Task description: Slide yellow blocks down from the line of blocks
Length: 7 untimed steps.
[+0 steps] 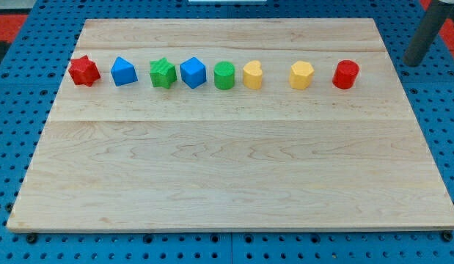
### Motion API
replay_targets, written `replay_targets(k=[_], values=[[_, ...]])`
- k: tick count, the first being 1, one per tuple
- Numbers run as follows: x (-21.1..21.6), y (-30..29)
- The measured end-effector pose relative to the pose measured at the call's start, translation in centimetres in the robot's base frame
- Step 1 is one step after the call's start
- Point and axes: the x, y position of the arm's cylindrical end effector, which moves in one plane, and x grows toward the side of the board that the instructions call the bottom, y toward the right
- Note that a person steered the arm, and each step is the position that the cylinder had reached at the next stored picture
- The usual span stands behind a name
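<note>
Blue pegboard surrounds a pale wooden worktop (234, 176) whose grain runs from the view's left to the view's right. Eight small blocks sit in one row near the view's top, and the row's long axis follows that same left-to-right direction. From the view's left they are a red star-like block (84, 70), a blue block with a peaked top (124, 71), a green star-like block (163, 73), a blue cube (192, 72) turned with a corner toward the viewer, a green cylinder (224, 75), a yellow heart-like block (252, 75), a yellow hexagonal block (301, 75) and a red cylinder (345, 74). The two yellow blocks stand side by side in the right half of the row, between the green cylinder and the red cylinder. The heart-like one is just beside the green cylinder, its notch toward the view's top right; the hexagonal one stands apart from it across a wider gap and has no clear long axis. Neither has left the line. My tip (415, 63) is off the board, over the pegboard at the view's top right, well apart from the red cylinder and touching no block; the dark rod leans up toward the corner. The arm carries no hand, so there is nothing grasped or released.
</note>
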Motion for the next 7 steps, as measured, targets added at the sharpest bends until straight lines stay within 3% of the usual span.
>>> replay_targets(k=[1,3,4,5,6,7], values=[[0.3,0.6],[9.4,-3.7],[13.1,-10.9],[11.2,-18.1],[5.8,-14.8],[3.6,-15.5]])
